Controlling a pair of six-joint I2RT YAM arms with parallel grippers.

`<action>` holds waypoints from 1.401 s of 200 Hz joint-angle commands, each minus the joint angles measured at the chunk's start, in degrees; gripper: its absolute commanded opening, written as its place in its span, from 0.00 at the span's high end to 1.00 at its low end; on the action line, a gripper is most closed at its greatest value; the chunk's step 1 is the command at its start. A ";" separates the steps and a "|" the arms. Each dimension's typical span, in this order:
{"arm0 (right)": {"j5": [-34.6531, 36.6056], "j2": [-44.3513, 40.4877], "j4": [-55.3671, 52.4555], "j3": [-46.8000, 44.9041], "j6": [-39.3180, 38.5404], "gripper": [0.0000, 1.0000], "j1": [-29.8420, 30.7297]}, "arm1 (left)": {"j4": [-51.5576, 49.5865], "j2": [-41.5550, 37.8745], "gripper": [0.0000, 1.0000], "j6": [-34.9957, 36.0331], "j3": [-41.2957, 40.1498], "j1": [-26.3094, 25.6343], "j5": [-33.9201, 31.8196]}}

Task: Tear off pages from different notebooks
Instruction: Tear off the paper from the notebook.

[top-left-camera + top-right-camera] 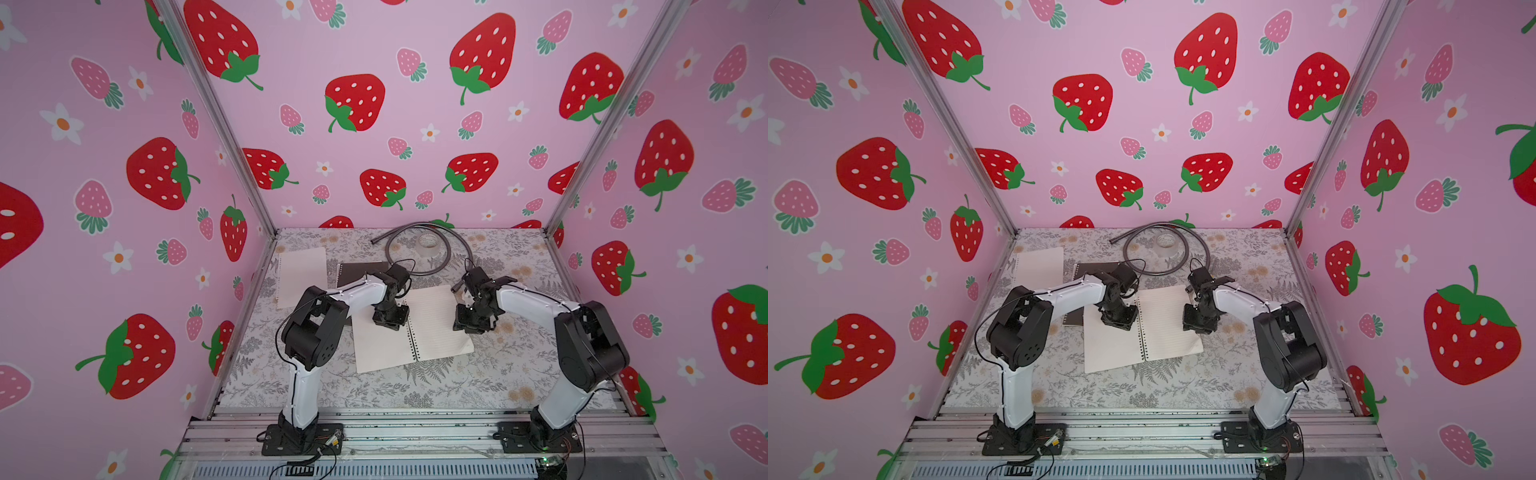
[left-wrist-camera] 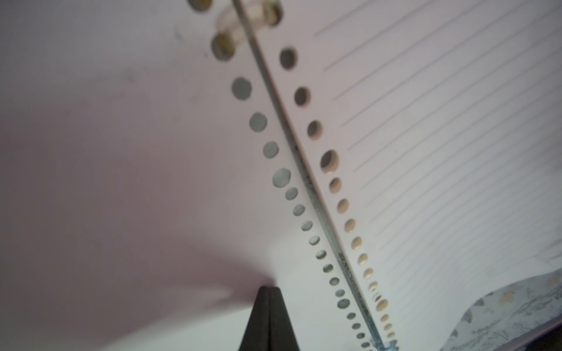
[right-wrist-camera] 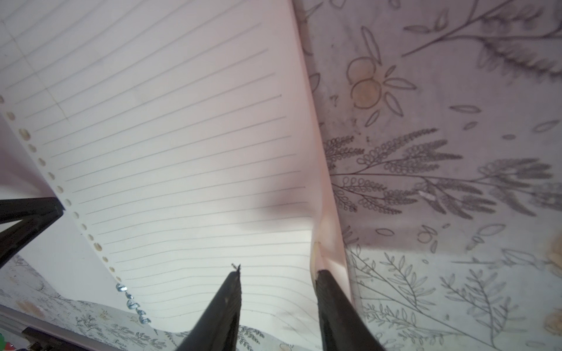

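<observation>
An open notebook (image 1: 386, 353) lies mid-table, its spiral (image 1: 412, 338) running near to far. The lined page (image 1: 434, 328) to be torn spreads rightward from that spiral. The right gripper (image 3: 277, 273) sits at the page's outer right edge, jaws partly apart, with the curled-up edge against one finger (image 3: 331, 297). The left gripper (image 2: 269, 293), nearer the binding, is pinched shut and presses on the left-hand leaf just beside the spiral. The pull likely goes rightward, away from the binding. A loose page (image 1: 301, 274) and a dark notebook (image 1: 361, 272) lie far left on the floral table (image 1: 332, 386). Strawberry-print walls (image 1: 374, 62) enclose it.
</observation>
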 commanded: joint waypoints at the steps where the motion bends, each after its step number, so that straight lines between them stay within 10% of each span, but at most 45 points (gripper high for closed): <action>1: -1.04 1.26 0.11 -1.45 -0.21 0.61 0.17 | -2.26 0.52 1.00 -0.17 -0.61 0.17 -0.73; 280: 18.00 11.69 -1.40 7.80 -9.69 0.77 0.84 | -2.70 1.02 1.00 -0.36 -0.35 0.17 -0.60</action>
